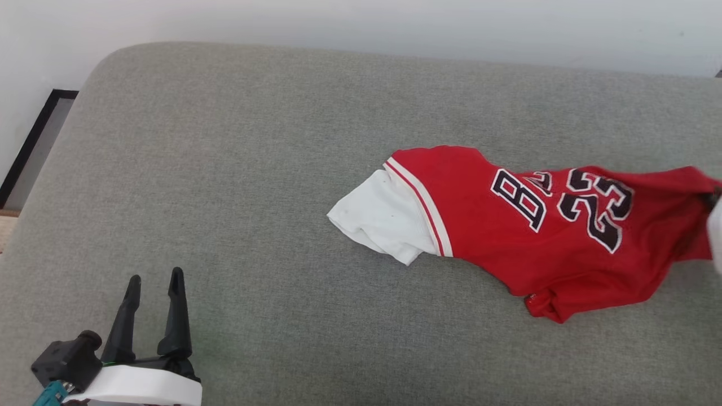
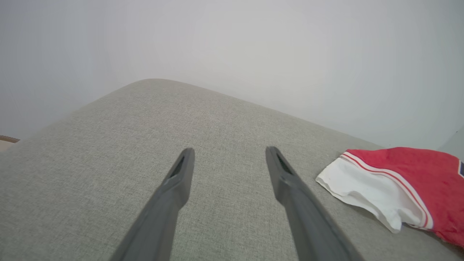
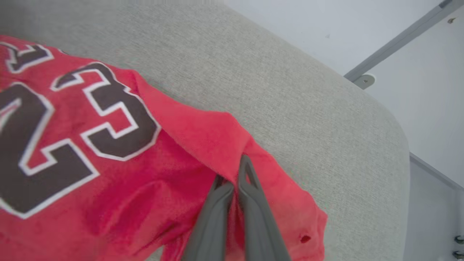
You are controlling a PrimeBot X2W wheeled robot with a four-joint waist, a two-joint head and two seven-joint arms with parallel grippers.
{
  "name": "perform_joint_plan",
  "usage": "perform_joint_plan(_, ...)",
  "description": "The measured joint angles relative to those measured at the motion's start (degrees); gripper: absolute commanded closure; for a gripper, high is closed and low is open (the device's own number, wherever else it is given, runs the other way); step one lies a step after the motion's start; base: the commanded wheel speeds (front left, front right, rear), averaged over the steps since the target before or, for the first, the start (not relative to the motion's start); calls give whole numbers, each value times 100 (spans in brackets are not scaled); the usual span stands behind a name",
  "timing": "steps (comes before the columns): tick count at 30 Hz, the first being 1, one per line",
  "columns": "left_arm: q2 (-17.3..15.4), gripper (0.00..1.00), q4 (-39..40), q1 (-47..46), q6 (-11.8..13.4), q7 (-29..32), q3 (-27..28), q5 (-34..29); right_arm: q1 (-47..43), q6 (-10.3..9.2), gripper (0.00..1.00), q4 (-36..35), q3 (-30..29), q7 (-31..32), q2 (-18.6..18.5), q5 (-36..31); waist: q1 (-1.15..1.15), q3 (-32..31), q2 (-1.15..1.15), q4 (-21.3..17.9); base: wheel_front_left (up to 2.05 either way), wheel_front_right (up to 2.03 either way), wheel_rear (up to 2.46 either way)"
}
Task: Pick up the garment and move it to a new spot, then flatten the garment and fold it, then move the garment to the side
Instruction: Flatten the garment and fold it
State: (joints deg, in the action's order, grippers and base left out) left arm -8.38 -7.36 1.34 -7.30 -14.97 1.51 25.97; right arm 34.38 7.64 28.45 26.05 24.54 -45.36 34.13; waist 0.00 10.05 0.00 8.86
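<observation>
The garment (image 1: 507,225), a red jersey with a white sleeve and a black "23", lies crumpled on the right half of the grey cushion (image 1: 225,169). Its white sleeve (image 2: 366,190) points toward the middle. At the jersey's right end, my right gripper (image 3: 232,172) is shut on a pinched fold of the red cloth (image 3: 217,137), its two fingers pressed together. At the right edge of the head view a pale part of that arm (image 1: 715,231) meets the cloth. My left gripper (image 1: 155,282) hovers open over bare cushion at the lower left, well apart from the sleeve.
The cushion's rounded left edge drops to a floor strip with a dark frame (image 1: 34,141). A pale wall (image 1: 395,22) runs behind the cushion. A grey rail and bracket (image 3: 366,79) sit on the wall past the cushion's right end.
</observation>
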Motion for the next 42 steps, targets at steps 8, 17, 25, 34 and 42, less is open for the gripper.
perform_joint_plan(8, -33, 0, 2, 47, 0, 0, 133, 22, -609, -2, 100, -1386, 143, 171, 204, 99, 0, -71, 0, -169, 0, 0, 0)
perform_joint_plan(17, -24, 0, 2, 107, 0, 0, 171, 21, -1663, -15, 100, -3244, 324, 790, 474, 470, 0, -96, 0, -235, 0, 0, 0)
perform_joint_plan(25, -3, 0, -75, 88, 0, 0, 125, 22, -2110, -14, 100, -3939, 1018, 1268, 627, 577, 0, -29, 0, -187, 0, 0, 0)
perform_joint_plan(34, -4, 0, -167, 37, 0, 0, 67, 54, -2108, -14, 0, -3628, 1233, 1096, 873, 572, 0, -46, 0, -102, 0, 0, 0)
perform_joint_plan(42, -48, 0, -202, 94, 0, 0, 38, 81, -2104, -14, 0, -3758, 616, 954, 1011, 689, 0, -161, 0, -26, 0, 0, 0)
